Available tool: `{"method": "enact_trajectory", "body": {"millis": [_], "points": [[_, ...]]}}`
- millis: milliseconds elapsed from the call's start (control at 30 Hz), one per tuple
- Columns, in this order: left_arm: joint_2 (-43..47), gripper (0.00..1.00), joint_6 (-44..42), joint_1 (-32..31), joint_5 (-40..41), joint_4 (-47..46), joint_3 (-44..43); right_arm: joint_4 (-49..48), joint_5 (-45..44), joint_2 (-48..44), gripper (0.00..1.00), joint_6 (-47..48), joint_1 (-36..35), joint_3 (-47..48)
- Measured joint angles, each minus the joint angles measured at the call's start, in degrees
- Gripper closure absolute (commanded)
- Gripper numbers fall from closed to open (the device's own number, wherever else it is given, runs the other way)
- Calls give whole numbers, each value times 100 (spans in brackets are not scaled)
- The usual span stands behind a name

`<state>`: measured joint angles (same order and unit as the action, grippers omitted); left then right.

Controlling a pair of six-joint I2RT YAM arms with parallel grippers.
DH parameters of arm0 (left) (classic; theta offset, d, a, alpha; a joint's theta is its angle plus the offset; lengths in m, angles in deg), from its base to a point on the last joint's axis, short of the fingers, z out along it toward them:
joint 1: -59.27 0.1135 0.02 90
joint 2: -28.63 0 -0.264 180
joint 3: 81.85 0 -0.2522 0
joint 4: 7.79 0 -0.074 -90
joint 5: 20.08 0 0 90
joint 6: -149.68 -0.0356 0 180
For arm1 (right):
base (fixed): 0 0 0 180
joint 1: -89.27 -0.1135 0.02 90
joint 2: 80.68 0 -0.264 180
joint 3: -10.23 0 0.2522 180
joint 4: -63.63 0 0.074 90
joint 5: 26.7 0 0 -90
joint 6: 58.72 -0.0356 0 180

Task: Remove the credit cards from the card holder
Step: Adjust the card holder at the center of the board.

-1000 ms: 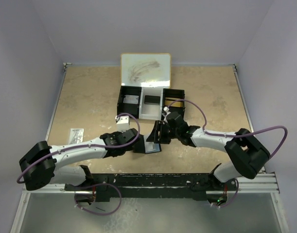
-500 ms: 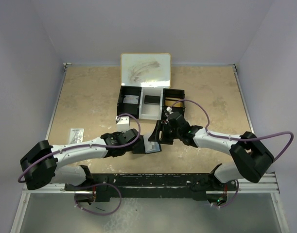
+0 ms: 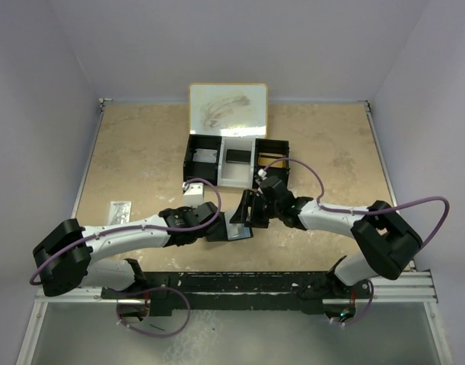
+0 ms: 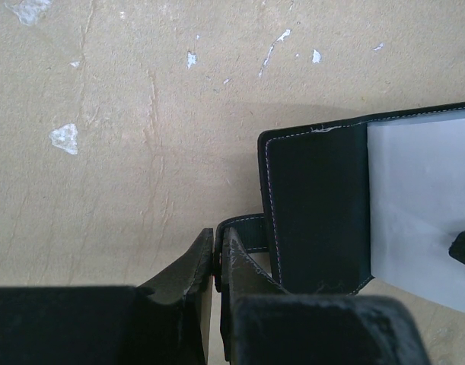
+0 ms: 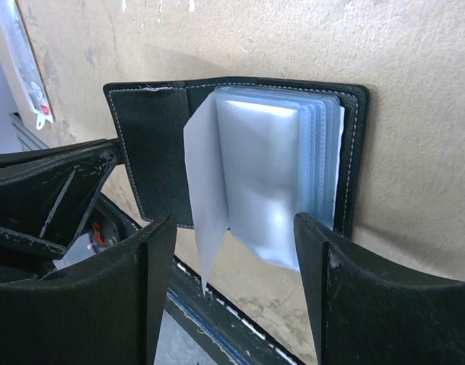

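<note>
Right gripper (image 5: pixel 234 224) has nudged in, jaws wide, card holder (image 5: pixel 152 144) pockets just ahead; left gripper (image 4: pixel 218 236) stays pinched on snap tab (image 4: pixel 243 222), cards not yet out.

Card holder (image 5: pixel 240 167) on table (image 3: pixel 141 152), near side of tray (image 3: pixel 234 176).

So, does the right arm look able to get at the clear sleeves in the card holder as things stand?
Probably yes. The card holder lies open, its clear sleeves fanned up right before the open right gripper, nothing between. The left gripper pinches its tab, off to the side.
</note>
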<state>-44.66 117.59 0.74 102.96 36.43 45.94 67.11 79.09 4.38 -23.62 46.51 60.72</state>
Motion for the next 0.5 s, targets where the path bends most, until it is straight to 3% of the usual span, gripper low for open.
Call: {"method": "enact_trajectory", "body": {"millis": [233,500], "points": [[-42,100,-2,0,0,2,0,525,-352,-463,34,26,0,7],[-87,100,-46,0,-9,0,0,304,-234,-356,37,-7,0,-11]]}}
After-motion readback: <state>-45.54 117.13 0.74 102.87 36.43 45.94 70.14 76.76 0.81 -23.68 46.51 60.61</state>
